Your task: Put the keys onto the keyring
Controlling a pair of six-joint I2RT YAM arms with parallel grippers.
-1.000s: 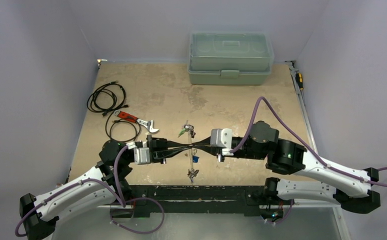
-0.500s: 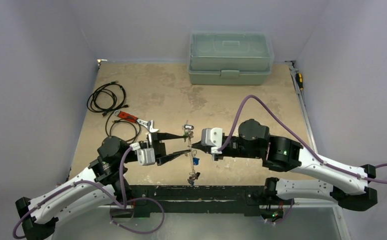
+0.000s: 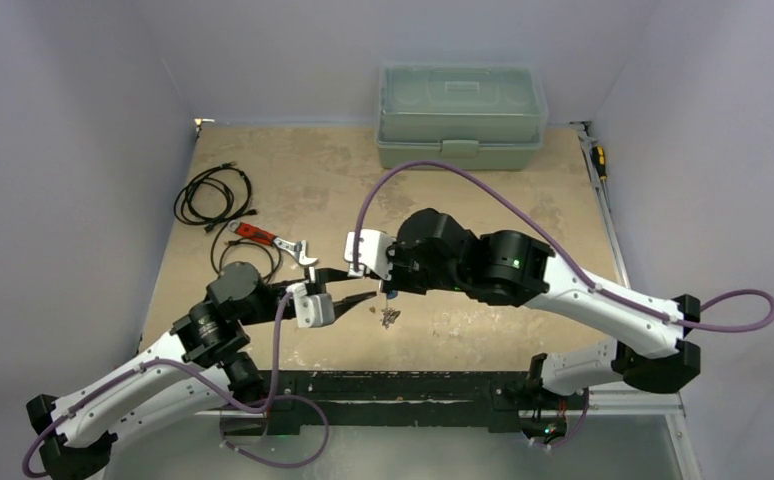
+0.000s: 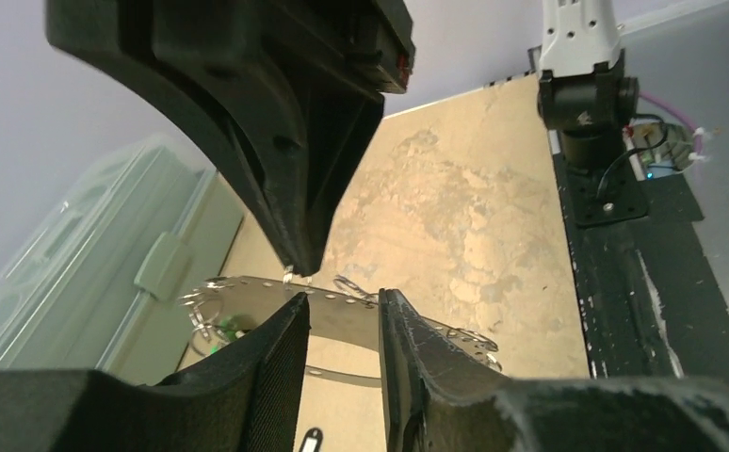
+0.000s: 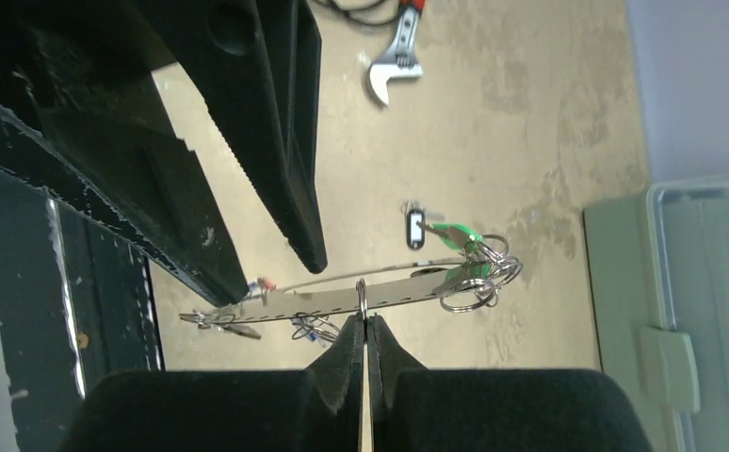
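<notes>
Holding the keyring (image 5: 408,282) up off the table with the right gripper (image 5: 365,325). Its jaws are pinched fully shut on a small split ring (image 5: 363,294) at mid-span of the band. Can't tell if the band itself is caught in the pinch too.

- Keyring runs crosswise just past the right fingertips.
- The keys (image 5: 478,273) are bunched at one end with a green tag (image 5: 455,234), and a smaller clump (image 5: 219,325) hangs at the other end.
- A dark tag (image 5: 415,228) sits just beyond the band. Can't tell if it's attached or loose.

Left gripper (image 4: 344,299) is part open and holding nothing. Its fingers (image 4: 276,367) straddle the band, which passes just beyond the tips, and the right gripper's tips come down right above that gap.

Step, my read: mid-threading or a regrip, with most keys looking already on. One arm carries the ring while the other lines up for a second hold.

Next move probably needs the left jaws to close on the band beside the right pinch, square to it. The band is thin and free to swing, so an off-centre close would likely just push it away.

Pose:
- Right arm is stretched well across toward the left arm's side, wrist bent, fingers pointing down.
- Left arm is low with the elbow folded, fingers level and aimed at the right fingertips.
</notes>
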